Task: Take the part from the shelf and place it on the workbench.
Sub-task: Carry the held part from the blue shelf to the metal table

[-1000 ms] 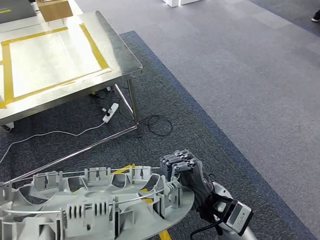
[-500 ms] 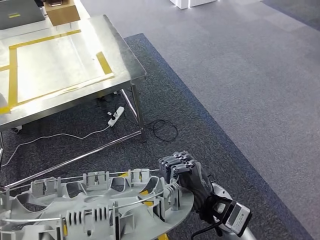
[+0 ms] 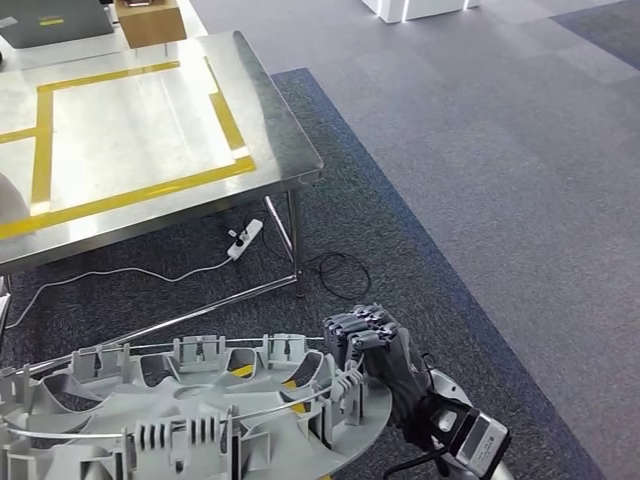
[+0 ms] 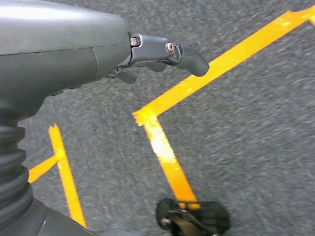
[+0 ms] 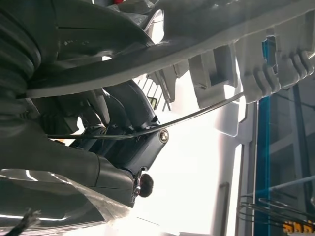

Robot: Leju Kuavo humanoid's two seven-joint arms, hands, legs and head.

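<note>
The part (image 3: 189,420) is a long pale grey plastic moulding with ribs, clips and a thin wire along it. It lies flat across the bottom of the head view, and its left end runs out of the picture. My right hand (image 3: 377,350) grips its right end, fingers curled over the edge. The right wrist view shows that hand (image 5: 130,142) close under the part (image 5: 223,29). The workbench (image 3: 279,130) is a steel table with a yellow tape rectangle (image 3: 226,120), standing ahead to the left. My left hand (image 4: 156,51) hangs over the carpet with its fingers out, holding nothing.
Under the workbench lie a white power strip (image 3: 245,238) and a coiled black cable (image 3: 343,272). A cardboard box (image 3: 151,20) and a grey device (image 3: 53,20) sit at the bench's far edge. Yellow tape lines (image 4: 163,147) mark the dark carpet. Grey floor stretches to the right.
The whole picture has shifted: the workbench now sits further right and lower in the head view, so the camera has turned. The part and my right hand hold the same place in the view.
</note>
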